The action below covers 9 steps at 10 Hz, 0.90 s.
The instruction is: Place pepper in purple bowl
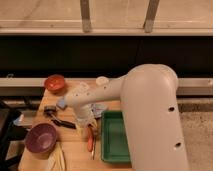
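My arm is stretching in from the right across the table, its shell smooth, rounded and white. The tabletop is showing as flat, pale, warm-toned wood. My pincer is hanging from the wrist over the middle of the table, just left of the green tray, with its tip right above the far end of the pepper. It is partly spread, but I cannot tell whether it is touching the pepper.

The pepper is lying on the bare wood, slim, long and red-orange. It is running roughly front to back, just beside the tray's left rim. It is lying outside the purple bowl, which is sitting apart to its left near the front corner. That bowl is round, deep and dull maroon-purple.

The tray is rectangular and shallow with a raised rim. A smaller orange-red bowl is sitting at the back left, and a pale round thing is resting at the back edge. A dark, thin tool-like object is lying between the purple bowl and my pincer. Pale yellow elongated pieces are lying at the front edge.

Behind the table a dark band is running under a light ledge and window bars. Speckled grey floor is showing on the right.
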Available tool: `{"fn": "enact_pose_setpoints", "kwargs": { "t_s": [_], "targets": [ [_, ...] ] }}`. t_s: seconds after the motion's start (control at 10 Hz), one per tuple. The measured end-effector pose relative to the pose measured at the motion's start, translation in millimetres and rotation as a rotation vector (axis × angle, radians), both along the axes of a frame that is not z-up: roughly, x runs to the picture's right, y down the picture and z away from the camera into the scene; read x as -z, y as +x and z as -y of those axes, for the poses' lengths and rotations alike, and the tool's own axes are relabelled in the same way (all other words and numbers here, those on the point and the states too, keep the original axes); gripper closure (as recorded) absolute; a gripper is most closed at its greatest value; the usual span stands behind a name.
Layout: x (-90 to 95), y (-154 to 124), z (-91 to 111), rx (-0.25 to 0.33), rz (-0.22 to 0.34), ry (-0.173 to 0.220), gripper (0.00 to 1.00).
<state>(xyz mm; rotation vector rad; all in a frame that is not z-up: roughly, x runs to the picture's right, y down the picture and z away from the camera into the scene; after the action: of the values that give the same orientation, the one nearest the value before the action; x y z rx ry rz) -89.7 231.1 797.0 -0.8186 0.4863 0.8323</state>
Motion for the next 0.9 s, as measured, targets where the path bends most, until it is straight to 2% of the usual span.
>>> {"fn": "enact_pose_setpoints", "kwargs": {
  "t_s": [0.6,0.9],
  "targets": [
    [4.7,-15,-11,-0.011,0.038,-0.023,0.38],
    [17.9,-9,-1,-0.018,0.018,0.014,0.38]
  ]
}}
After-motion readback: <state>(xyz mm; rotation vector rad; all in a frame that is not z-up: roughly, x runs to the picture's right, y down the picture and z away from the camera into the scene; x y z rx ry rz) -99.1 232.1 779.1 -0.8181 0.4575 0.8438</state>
